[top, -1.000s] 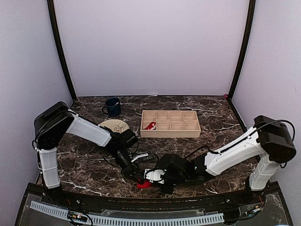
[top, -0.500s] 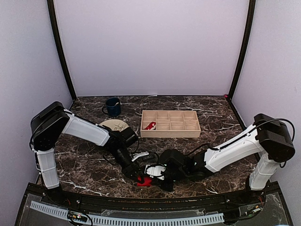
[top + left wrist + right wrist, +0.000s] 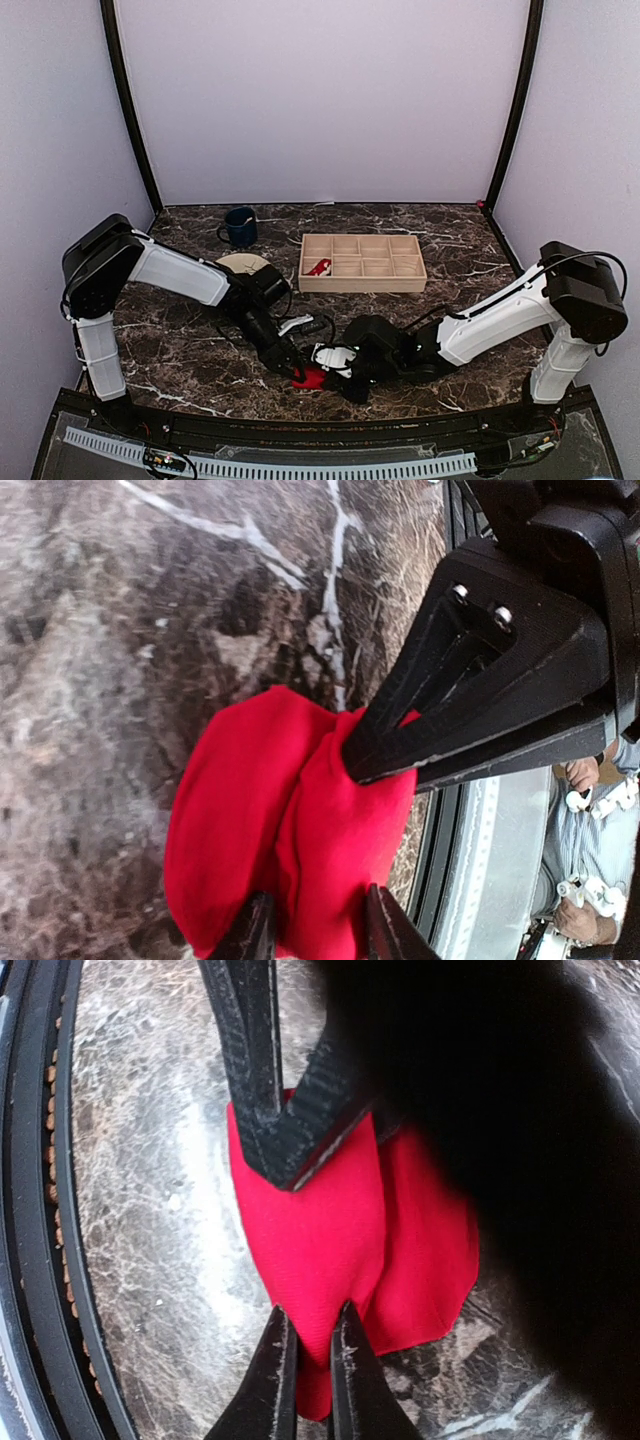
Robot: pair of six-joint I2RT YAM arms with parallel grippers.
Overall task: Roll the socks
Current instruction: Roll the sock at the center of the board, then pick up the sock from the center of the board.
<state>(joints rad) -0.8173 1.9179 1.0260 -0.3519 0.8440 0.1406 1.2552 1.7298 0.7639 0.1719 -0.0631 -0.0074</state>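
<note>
A bundled red sock [image 3: 309,377] lies on the marble table near its front edge, between both grippers. In the left wrist view the red sock [image 3: 290,830] is a thick folded roll; my left gripper [image 3: 318,930] is opening at its near edge, and the right gripper's black fingers press in from the upper right. In the right wrist view my right gripper [image 3: 312,1355] is shut on a fold of the red sock [image 3: 330,1230], with the left gripper's fingers [image 3: 265,1070] opening at the far side. In the top view the left gripper [image 3: 290,368] and right gripper [image 3: 335,368] meet over the sock.
A wooden compartment tray [image 3: 362,262] holding a small red item [image 3: 319,267] stands behind. A blue mug [image 3: 240,227] and a tan plate [image 3: 244,266] are at the back left. The black front rail [image 3: 300,430] runs close below the sock.
Both grippers have shifted slightly back with the red sock, which now sits a little further from the front rail. The left arm's elbow has moved left.
</note>
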